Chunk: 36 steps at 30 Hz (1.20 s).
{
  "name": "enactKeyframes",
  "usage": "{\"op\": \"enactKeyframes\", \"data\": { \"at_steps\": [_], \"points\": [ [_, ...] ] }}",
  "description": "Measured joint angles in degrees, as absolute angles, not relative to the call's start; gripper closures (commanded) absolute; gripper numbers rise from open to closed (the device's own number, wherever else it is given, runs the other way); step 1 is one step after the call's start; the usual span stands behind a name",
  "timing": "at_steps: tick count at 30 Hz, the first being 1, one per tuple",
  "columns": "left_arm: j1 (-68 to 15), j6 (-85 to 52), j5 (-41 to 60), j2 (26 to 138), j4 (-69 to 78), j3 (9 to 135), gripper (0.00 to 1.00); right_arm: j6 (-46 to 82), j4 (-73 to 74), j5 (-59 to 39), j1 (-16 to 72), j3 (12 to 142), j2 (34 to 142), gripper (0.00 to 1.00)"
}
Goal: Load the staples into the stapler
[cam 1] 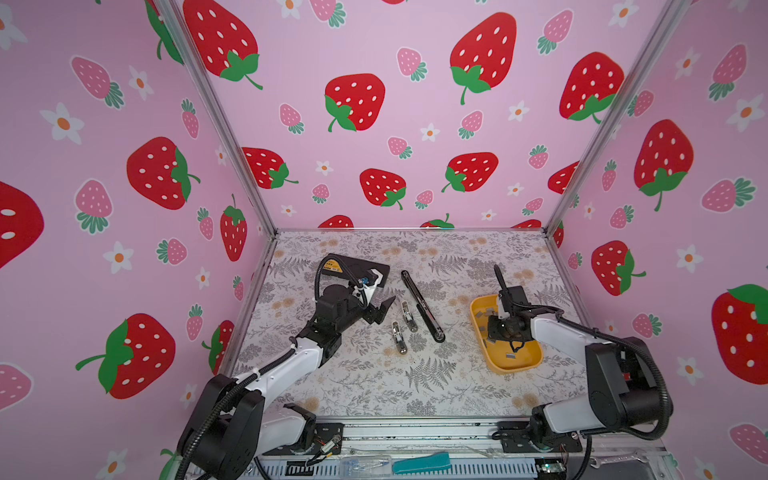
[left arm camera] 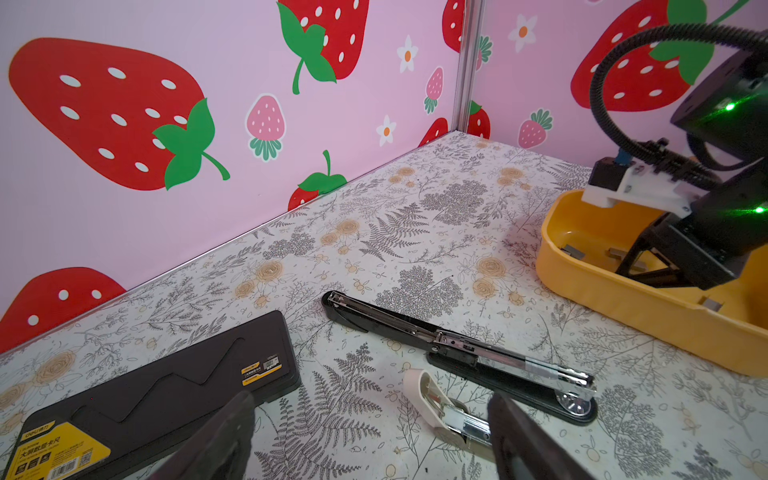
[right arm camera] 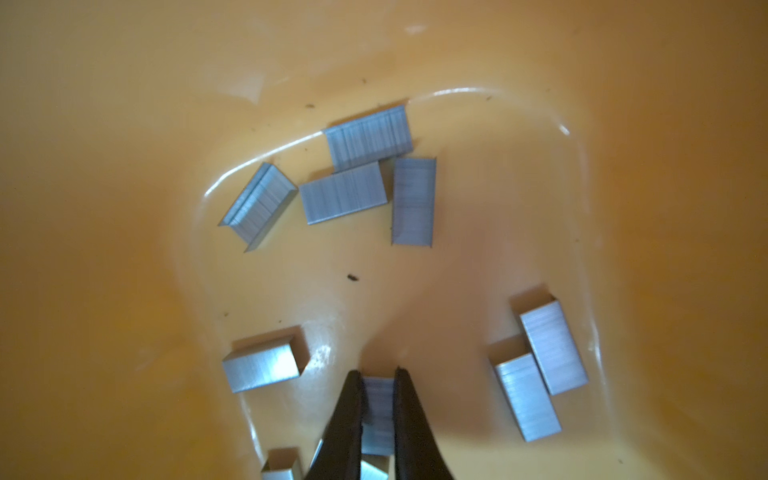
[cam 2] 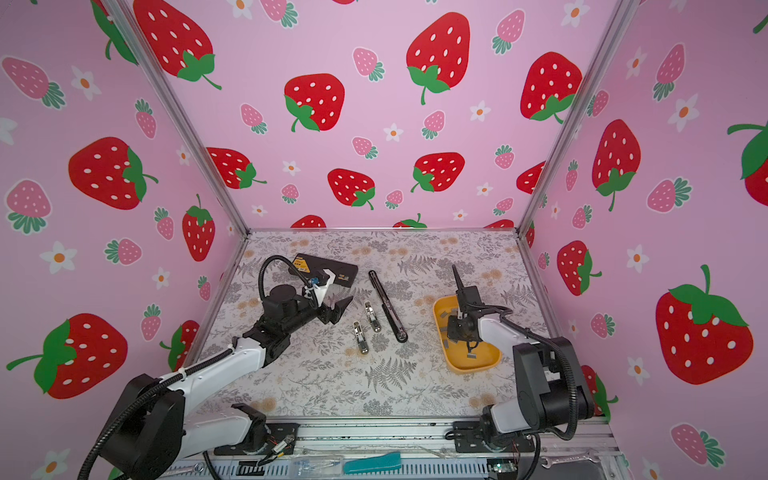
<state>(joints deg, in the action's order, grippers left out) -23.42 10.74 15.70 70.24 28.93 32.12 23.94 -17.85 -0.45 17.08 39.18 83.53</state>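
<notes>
Staple strips (right arm camera: pixel 343 193), short and of silver-grey metal, are scattered loose on the floor of a yellow plastic tray (cam 1: pixel 519 368) at the right of the floral-patterned table (cam 1: pixel 374 395). The right gripper (right arm camera: pixel 378 374) is lowered into the tray and closed down on one strip (right arm camera: pixel 377 415), which is pinched between the black fingers. The left gripper (cam 1: pixel 380 311) is spread wide and empty, just beside two small silver staplers (cam 1: pixel 399 336). A long black stapler (left arm camera: pixel 457 353) is laid opened flat between these and the tray, with its metal magazine exposed. A black moulded case (left arm camera: pixel 166 386) is noted at the back left. Its yellow label (left arm camera: pixel 54 453) is printed "deli" and "大屏数显卡尺".
</notes>
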Motion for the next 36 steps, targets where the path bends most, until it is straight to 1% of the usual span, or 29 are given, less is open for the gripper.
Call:
{"op": "enactKeyframes", "data": {
  "at_steps": [7,13,17,22,26,32,36],
  "points": [
    [-23.42,10.61,16.49,68.58,29.15,30.72,0.11,23.94,-19.79,0.89,17.12,39.88,82.04,0.91],
    [-23.42,9.43,16.93,67.0,29.41,30.39,0.1,23.9,-22.11,3.57,19.29,46.06,74.5,0.95],
    [-23.42,6.92,14.37,65.06,29.15,29.8,0.07,23.97,-18.35,6.55,25.71,50.94,70.78,0.97],
    [-23.33,1.52,5.8,61.73,25.41,29.45,0.0,24.86,-12.64,12.23,37.1,51.37,67.44,0.97],
    [-22.81,-2.48,1.45,56.27,24.6,25.91,0.01,27.49,-7.57,15.66,44.6,49.58,65.73,0.98],
    [-22.48,-7.53,-1.15,48.97,25.28,18.39,0.01,28.86,1.5,17.45,49.93,45.56,67.7,0.98],
    [-22.31,-10.0,-2.79,48.01,27.22,14.68,0.01,27.03,12.32,16.03,50.78,37.06,67.88,0.97]
  ]
}}
